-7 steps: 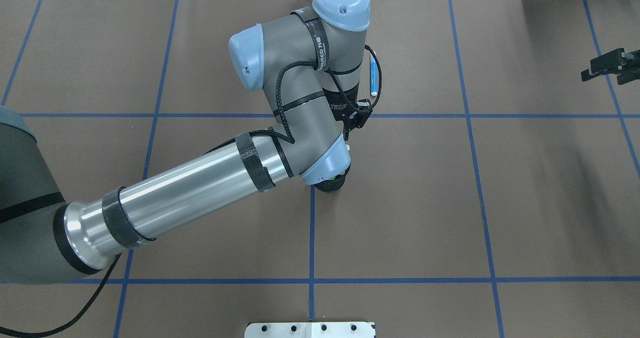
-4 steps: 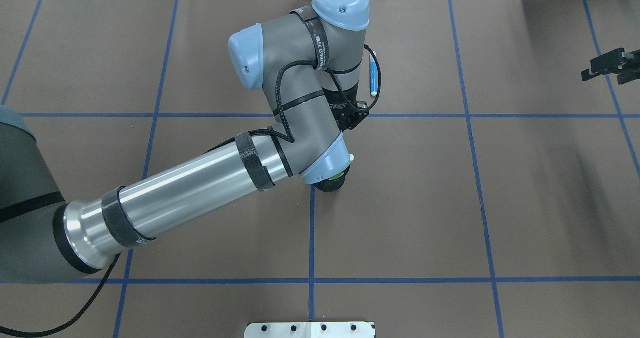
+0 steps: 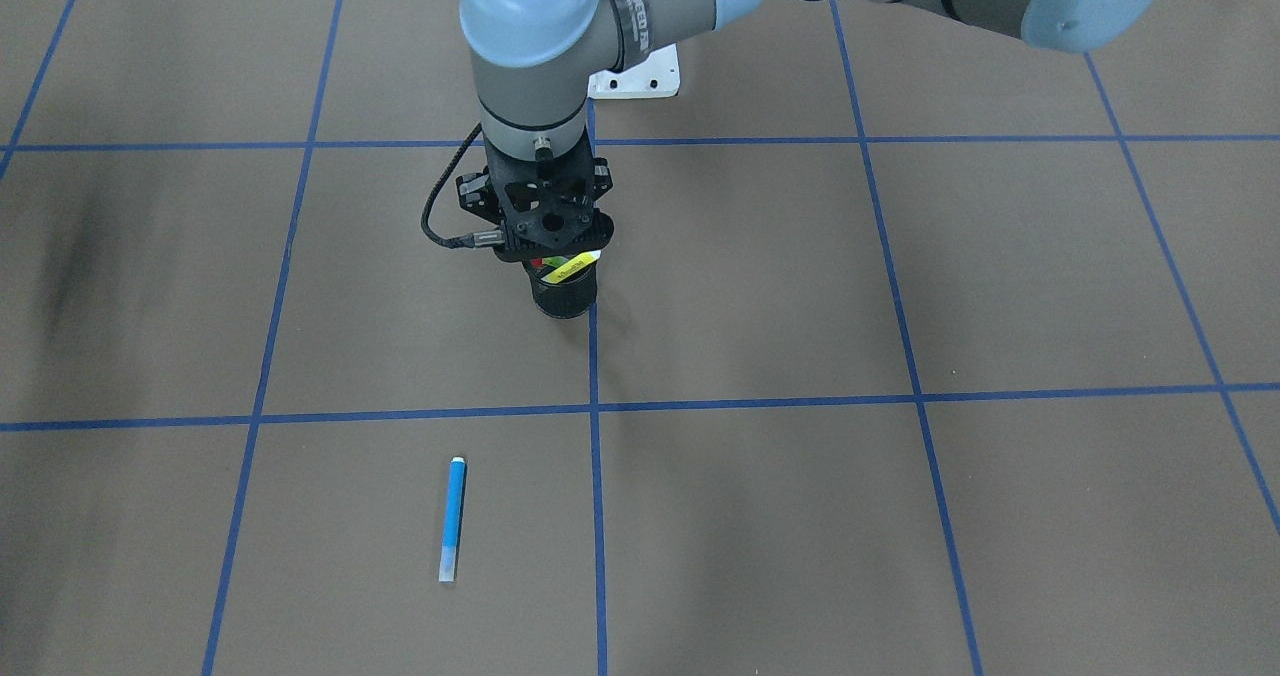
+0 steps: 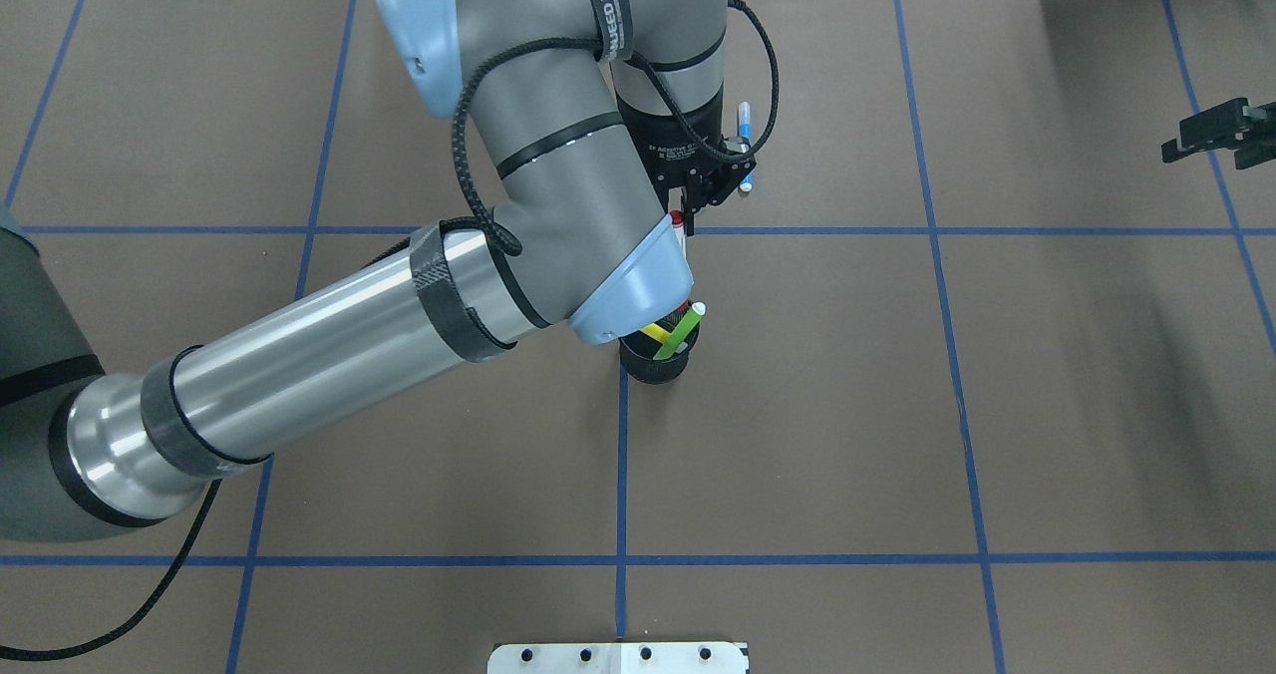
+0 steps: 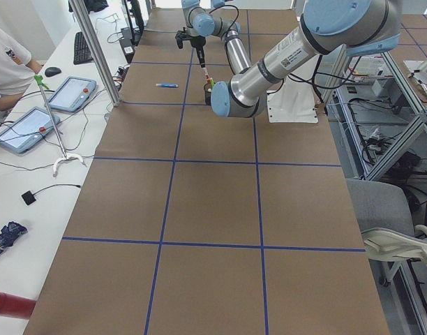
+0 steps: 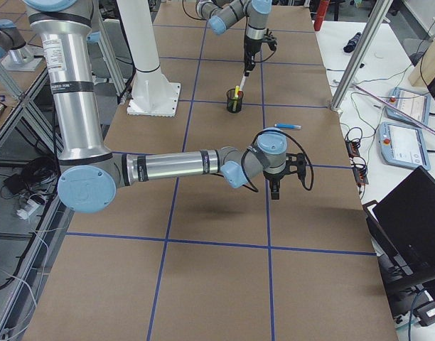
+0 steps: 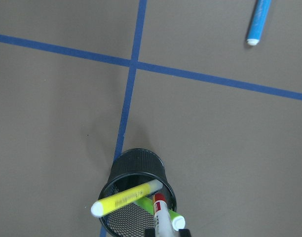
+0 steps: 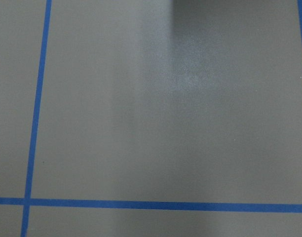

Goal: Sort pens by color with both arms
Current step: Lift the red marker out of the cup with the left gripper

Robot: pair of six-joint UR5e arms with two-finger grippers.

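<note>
My left gripper (image 4: 690, 200) hangs above the black mesh cup (image 4: 653, 363), shut on the white pen with the red cap (image 7: 161, 217), which points down toward the cup's mouth. A yellow pen (image 7: 126, 200) and a light green pen (image 7: 173, 220) lean inside the cup (image 7: 136, 163). On the table beyond the cup lies the blue pen (image 3: 453, 516), partly hidden by the left wrist in the overhead view. My right gripper (image 4: 1211, 136) hovers open and empty at the far right edge of the table.
Brown paper with a blue tape grid (image 4: 623, 559) covers the table. The white metal base plate (image 4: 618, 657) sits at the near edge. In the side view a person (image 5: 8, 66) sits at a bench with tablets (image 5: 72, 93) beside the table.
The left arm has risen, drawing the red-capped pen upward. The cup with the yellow and green pens, earlier mostly hidden under the wrist, now shows.
</note>
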